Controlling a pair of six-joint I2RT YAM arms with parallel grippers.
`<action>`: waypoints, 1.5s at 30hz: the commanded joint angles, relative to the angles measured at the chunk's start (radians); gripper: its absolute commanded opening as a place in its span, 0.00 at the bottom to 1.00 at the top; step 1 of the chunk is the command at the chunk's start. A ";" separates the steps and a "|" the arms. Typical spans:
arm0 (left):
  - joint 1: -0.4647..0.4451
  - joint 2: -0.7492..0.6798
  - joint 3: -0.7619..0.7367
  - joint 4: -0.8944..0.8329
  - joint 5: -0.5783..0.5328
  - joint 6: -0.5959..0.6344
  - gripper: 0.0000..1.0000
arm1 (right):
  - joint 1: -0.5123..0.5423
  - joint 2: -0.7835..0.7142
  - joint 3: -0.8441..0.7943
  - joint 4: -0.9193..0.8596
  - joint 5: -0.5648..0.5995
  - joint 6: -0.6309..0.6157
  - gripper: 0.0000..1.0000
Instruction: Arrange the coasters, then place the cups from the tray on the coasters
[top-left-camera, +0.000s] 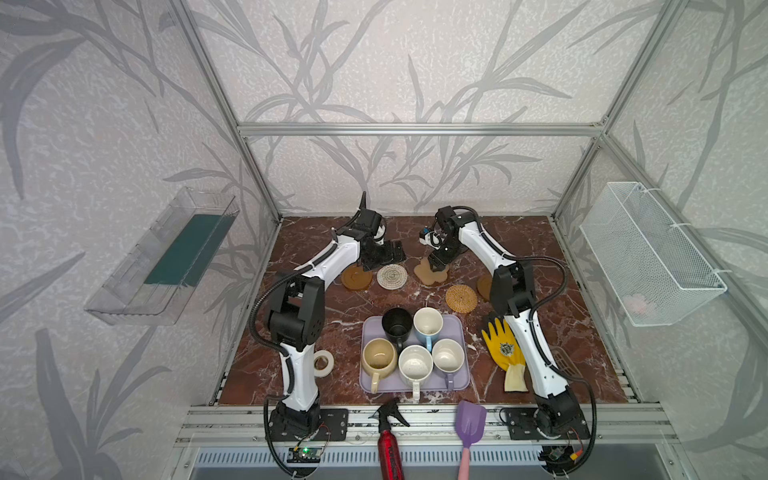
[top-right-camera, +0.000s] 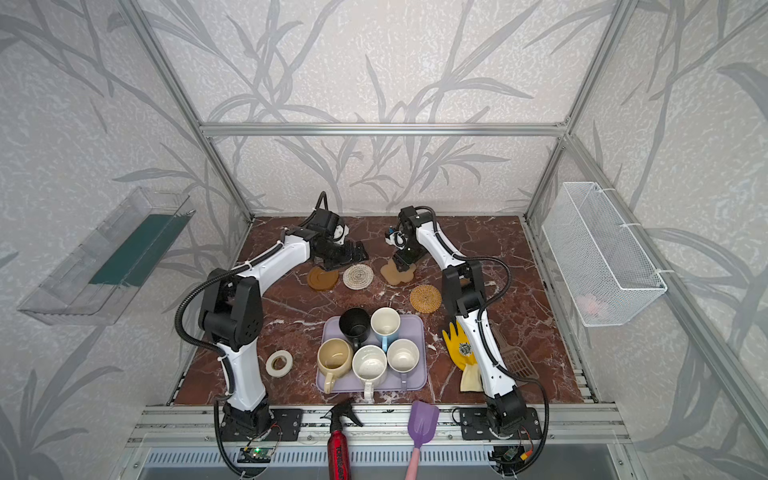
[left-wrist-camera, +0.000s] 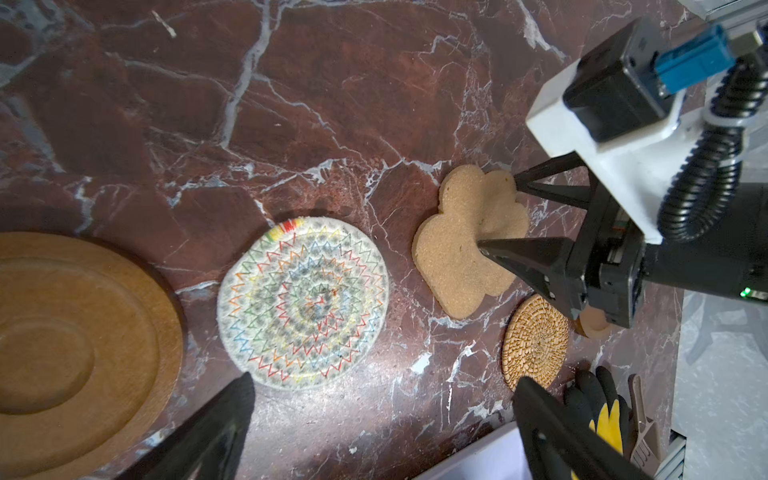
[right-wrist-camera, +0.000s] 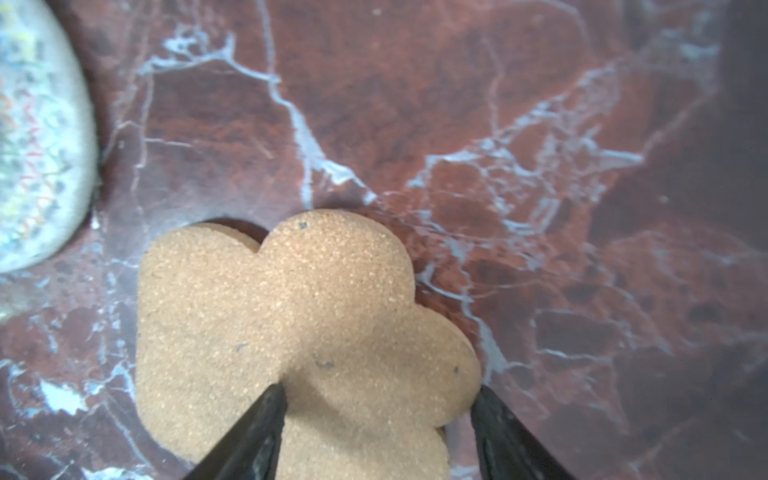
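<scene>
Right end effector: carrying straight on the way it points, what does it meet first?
The tan flower-shaped coaster, directly at its fingertips: the right end effector straddles one lobe. Whether it already touches is unclear.

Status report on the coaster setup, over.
Left gripper open, empty. Right gripper open, straddling a lobe of the flower coaster, flat on table. Five cups on tray. Nothing blocking.

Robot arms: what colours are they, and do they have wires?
The left arm and right arm have white shells with chunky black joints. A ribbed black cable hose loops along each. The right gripper has pointed black fingers under a white camera bracket with a blue plug.
</scene>
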 joint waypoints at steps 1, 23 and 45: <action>0.003 -0.039 -0.010 0.008 -0.009 -0.013 0.99 | 0.010 -0.019 -0.028 -0.041 -0.015 -0.073 0.70; -0.007 -0.165 -0.072 0.003 0.008 -0.050 0.99 | 0.001 -0.421 -0.532 0.255 0.008 0.702 0.95; -0.052 -0.138 -0.042 -0.031 0.023 -0.058 0.96 | 0.060 -0.405 -0.643 0.372 0.171 0.926 0.78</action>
